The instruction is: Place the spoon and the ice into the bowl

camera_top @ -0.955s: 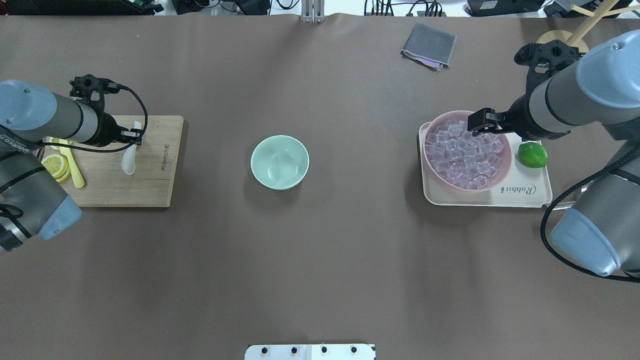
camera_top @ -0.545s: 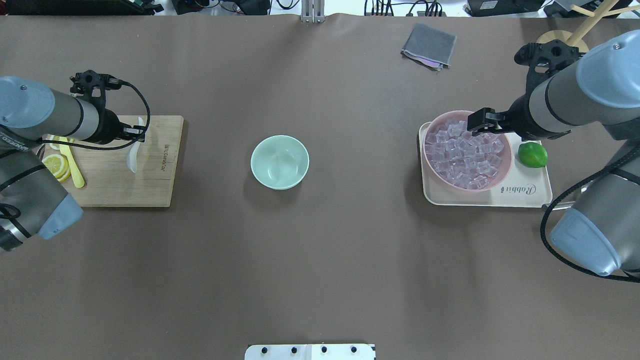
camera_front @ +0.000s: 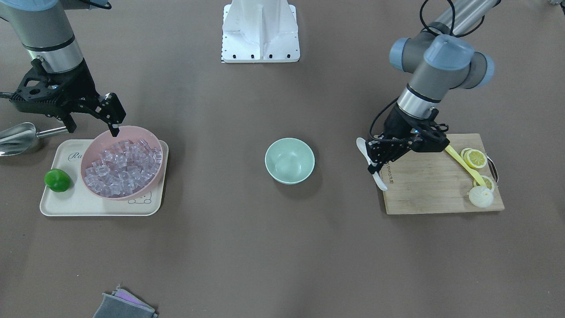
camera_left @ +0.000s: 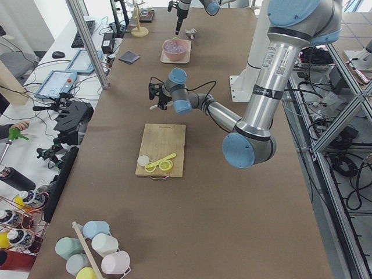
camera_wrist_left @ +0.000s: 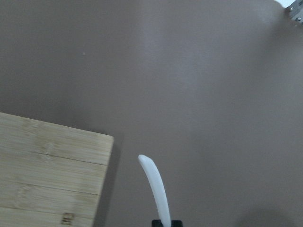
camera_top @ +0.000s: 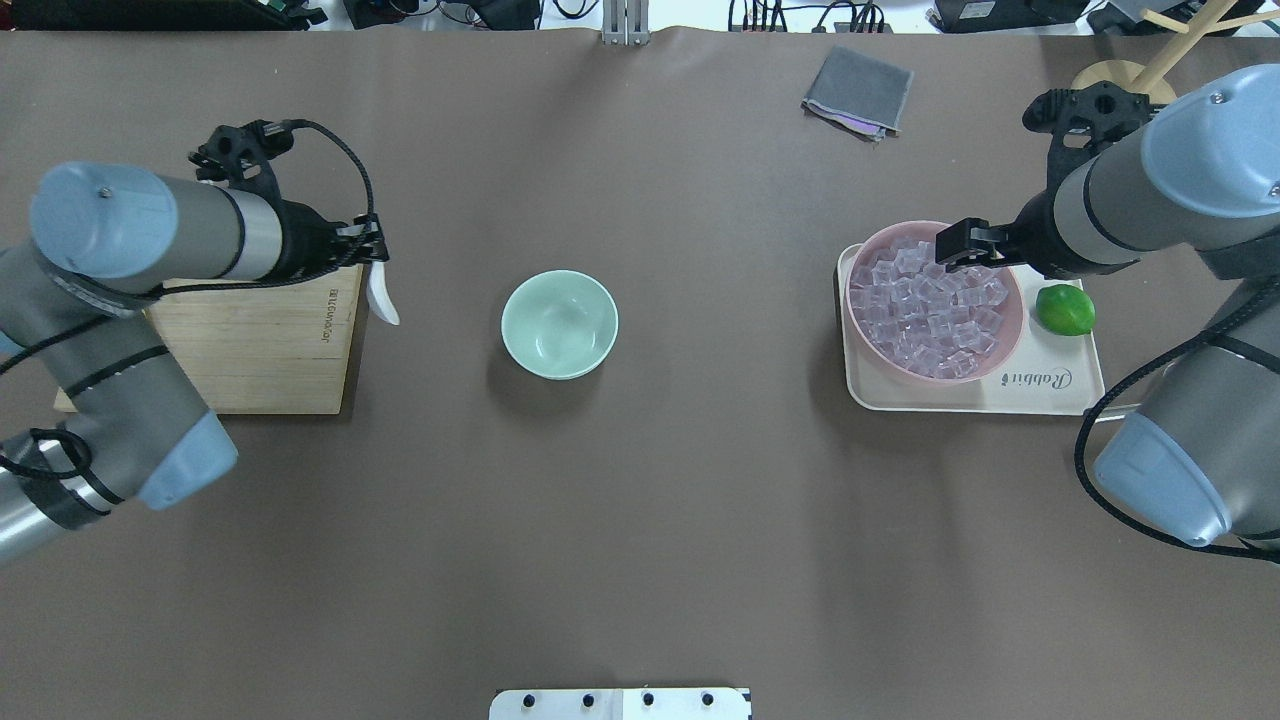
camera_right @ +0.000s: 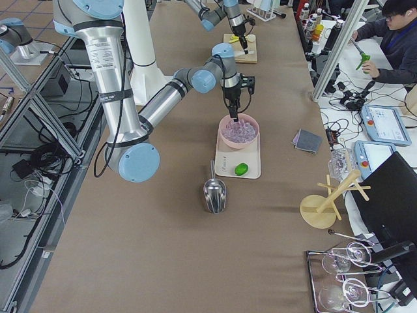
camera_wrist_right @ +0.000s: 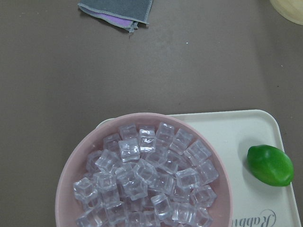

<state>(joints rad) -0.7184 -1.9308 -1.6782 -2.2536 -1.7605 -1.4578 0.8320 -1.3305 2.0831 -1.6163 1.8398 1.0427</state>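
Table (camera_top: 650, 520): brown and matte, and it carries everything below.
Cutting board (camera_front: 435, 192): bamboo, at the table's left end. A small dark mark runs along its edge facing the table's middle, too small to read.
Tray (camera_top: 1040, 388): cream, at the table's right end. The script near one corner reads "Rabbi", and its last letter is unclear.
Pink bowl (camera_front: 137, 132): stands on the tray, heaped with ice (camera_wrist_right: 142, 175).
Mint-green bowl (camera_top: 559, 324): near the table's middle, between board and tray.
Left gripper (camera_front: 374, 164): fingers clenched on the handle of the spoon (camera_top: 384, 300), just off the board's inner edge.
Right gripper (camera_top: 958, 250): hangs over the pink bowl, above the ice. Its fingers are parted wide.
Steel scoop (camera_front: 16, 138): beside the tray's outer end, cut off by the front view's edge and hidden from overhead.
Spoon: white, held above the table between board and mint-green bowl, apart from both. Its long axis runs roughly across the table's width, scoop toward the robot's edge and handle tip toward the operators' edge. The mid-handle is hidden by the fingers.
Lime (camera_top: 1065, 309): on the tray, just beside the pink bowl.
Ice: clear cubes, all alike. Whether one sits between the right fingers cannot be seen.
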